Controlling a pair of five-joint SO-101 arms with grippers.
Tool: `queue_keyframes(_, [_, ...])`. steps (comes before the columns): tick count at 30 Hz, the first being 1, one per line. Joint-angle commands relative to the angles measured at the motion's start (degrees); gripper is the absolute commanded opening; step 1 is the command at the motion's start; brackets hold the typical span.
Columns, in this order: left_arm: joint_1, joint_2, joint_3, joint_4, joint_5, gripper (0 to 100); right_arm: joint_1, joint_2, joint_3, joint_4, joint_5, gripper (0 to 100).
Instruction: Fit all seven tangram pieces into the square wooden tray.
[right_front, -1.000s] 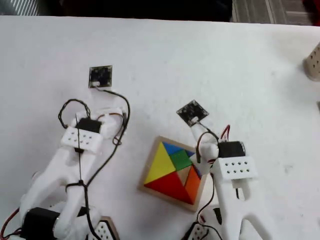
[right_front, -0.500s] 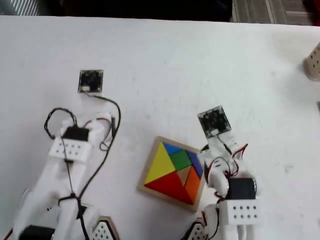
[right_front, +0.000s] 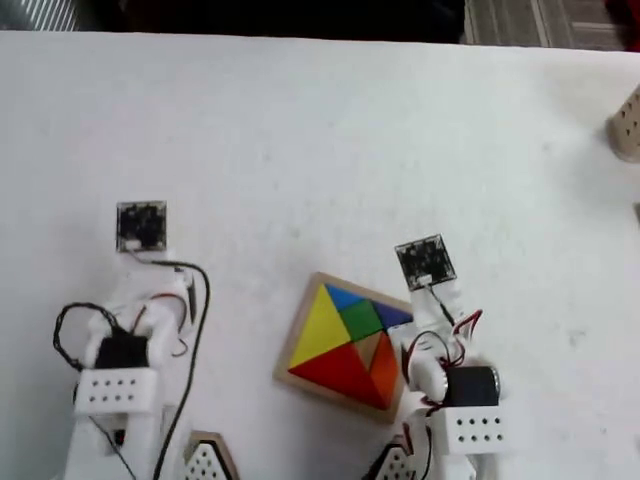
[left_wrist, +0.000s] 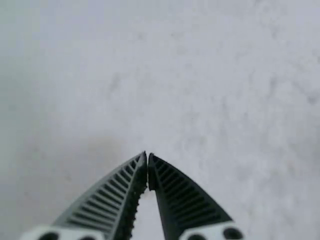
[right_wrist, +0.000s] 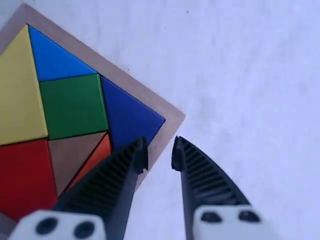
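The square wooden tray (right_front: 335, 394) lies in front of the right arm (right_front: 465, 400) with coloured pieces filling it. In the right wrist view the tray (right_wrist: 170, 117) holds a yellow triangle (right_wrist: 17, 95), red triangle (right_wrist: 20, 175), blue triangle (right_wrist: 55, 57), green square (right_wrist: 72, 105), dark blue triangle (right_wrist: 130, 117), brown triangle (right_wrist: 70, 155) and orange triangle (right_wrist: 97, 152). My right gripper (right_wrist: 159, 152) hangs over the tray's corner, slightly open and holding nothing. My left gripper (left_wrist: 147, 159) is shut over bare white table, well left of the tray, on the left arm (right_front: 115, 370).
A cream pegged block (right_front: 627, 125) stands at the table's far right edge. The arm bases (right_front: 205, 460) sit at the near edge. Wide white tabletop (right_front: 320, 140) stretches behind the tray.
Both arms have drawn back toward the near edge. The right gripper came off the tray to its right corner. The left arm swung left and back.
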Motion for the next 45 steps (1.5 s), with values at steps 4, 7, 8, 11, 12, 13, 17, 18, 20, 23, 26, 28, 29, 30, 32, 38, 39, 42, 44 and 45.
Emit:
queue_keyframes(4, [-0.92,-22.37,7.21,9.76,-0.44,3,6.11,-0.66,1.58,-0.4,-0.88,9.4])
queue_keyframes(7, [-0.92,-32.13,9.93,16.35,-0.44,3,8.13,-0.75,2.11,1.27,-0.62,9.4])
queue_keyframes(8, [-0.92,-35.47,10.73,18.46,-0.44,3,8.84,-0.75,2.2,1.27,-0.62,9.4])
queue_keyframes(11, [-0.92,-43.38,11.96,24.26,-0.53,3,10.33,-0.75,2.64,2.07,-0.62,9.4])
queue_keyframes(12, [-0.92,-43.21,11.87,24.88,-0.97,3,10.77,-0.75,3.52,2.68,-0.7,9.4])
queue_keyframes(13, [-0.92,-42.33,11.87,24.97,-2.02,3,11.03,-0.75,4.66,2.07,-0.88,9.4])
queue_keyframes(17, [-0.92,-41.1,11.87,25.32,-5.8,2,10.77,-0.75,7.65,1.01,-0.88,9.4])
queue_keyframes(18, [-0.92,-41.1,11.87,25.32,-5.89,2,10.77,-0.75,7.65,1.27,-0.97,9.4])
queue_keyframes(20, [-0.92,-41.1,11.87,25.32,-5.98,2,10.77,-0.75,7.65,1.27,-0.97,9.4])
queue_keyframes(23, [-1.27,-41.1,11.87,25.41,-6.15,2,10.77,-0.75,7.65,1.27,-0.97,6.3])
queue_keyframes(26, [-0.84,-41.1,12.66,25.93,-6.15,2,10.77,-0.75,7.65,1.27,-0.97,2.2])
queue_keyframes(28, [-0.04,-41.1,13.19,27.34,-6.15,2,11.03,-0.75,7.65,1.27,-0.97,2.3])
queue_keyframes(29, [0.57,-41.1,13.19,28.31,-6.15,2,11.03,-0.75,7.65,1.27,-0.97,1.7])
queue_keyframes(30, [1.01,-41.1,13.19,29.71,-6.15,2,10.95,-0.75,7.65,1.27,-0.88,1.6])
queue_keyframes(32, [1.36,-41.1,13.19,32.7,-6.15,2,10.86,-0.75,7.65,1.27,-0.79,1.8])
queue_keyframes(38, [1.36,-41.1,13.19,35.16,-6.15,2,10.86,-0.75,7.65,1.27,-0.79,1.8])
queue_keyframes(39, [1.36,-41.1,13.19,35.52,-6.15,2,10.86,-0.75,7.65,1.27,-0.79,1.8])
queue_keyframes(42, [1.36,-41.1,13.19,35.87,-6.15,2,10.86,-0.75,7.65,1.27,-0.79,1.8])
queue_keyframes(44, [1.36,-41.1,13.19,35.87,-6.15,2,10.86,-0.75,7.65,1.27,-0.79,1.8])
queue_keyframes(45, [1.36,-41.1,13.19,35.87,-6.15,2,10.86,-0.75,7.65,1.27,-0.79,1.8])
